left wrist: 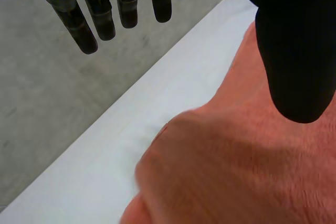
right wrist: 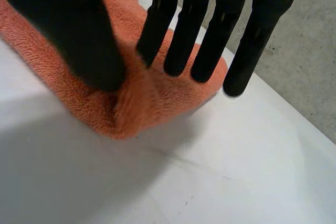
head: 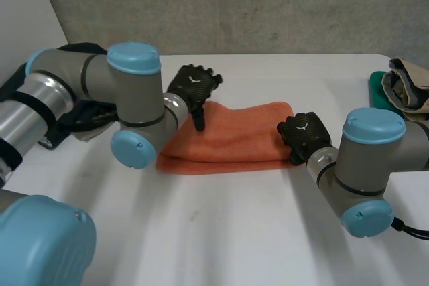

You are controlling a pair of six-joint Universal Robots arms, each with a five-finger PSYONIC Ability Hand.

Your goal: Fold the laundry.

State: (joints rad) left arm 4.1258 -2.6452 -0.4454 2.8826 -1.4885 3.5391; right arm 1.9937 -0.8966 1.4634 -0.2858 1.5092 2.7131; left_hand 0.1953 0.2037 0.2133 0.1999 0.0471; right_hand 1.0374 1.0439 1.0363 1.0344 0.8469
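We see a folded orange fleece towel [head: 231,140] lying at the middle of the white counter [head: 221,232]. The black left hand [head: 193,85] hovers at its 10 o'clock corner, fingers straight, holding nothing. The black right hand [head: 305,132] pinches the 3 o'clock end between thumb and straight fingers. We judge the cloth soft, light and floppy, and the corners the best hold.

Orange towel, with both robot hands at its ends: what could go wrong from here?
1. The right robot hand pinches a small ridge at the orange towel's end, one finger over bare table; it may catch only the top layer and pull the fold open.
2. The left robot hand is open, thumb over the cloth, fingers beyond its far edge; if the right pulls, the towel could slide.
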